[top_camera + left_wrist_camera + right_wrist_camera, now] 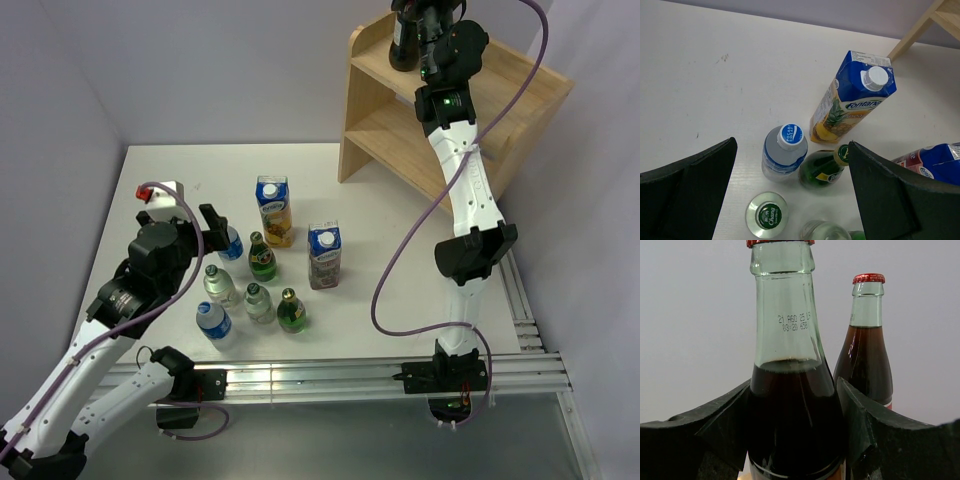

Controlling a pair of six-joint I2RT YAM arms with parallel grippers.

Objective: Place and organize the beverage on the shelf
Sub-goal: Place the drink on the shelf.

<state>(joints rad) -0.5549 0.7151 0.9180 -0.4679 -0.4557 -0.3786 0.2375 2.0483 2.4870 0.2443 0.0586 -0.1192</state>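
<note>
Right gripper [795, 432] clasps a red-capped dark glass cola bottle [787, 340]; left gripper [790, 192] gapes wide. We should seat it upright beside its twin bottle [866, 355], then release.

Left arm [120, 330], right arm [468, 190]: white shells, black joints, purple cables. Left hand [792, 145], right hand [794, 385]: matte black.

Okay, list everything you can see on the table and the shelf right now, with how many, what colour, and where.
shelf: one, light wood, far right of the table
cola bottles: two, dark, red caps, shelf's top tier
juice cartons: two, blue tops, mid-table
green glass bottles: two, green, left cluster
water bottles: two, clear, blue caps, left cluster
Chang bottles: two, clear, silver-green caps, left cluster
table: one, white
left pincer: black, open, above the cluster
right pincer: black, closed on one cola bottle
</note>
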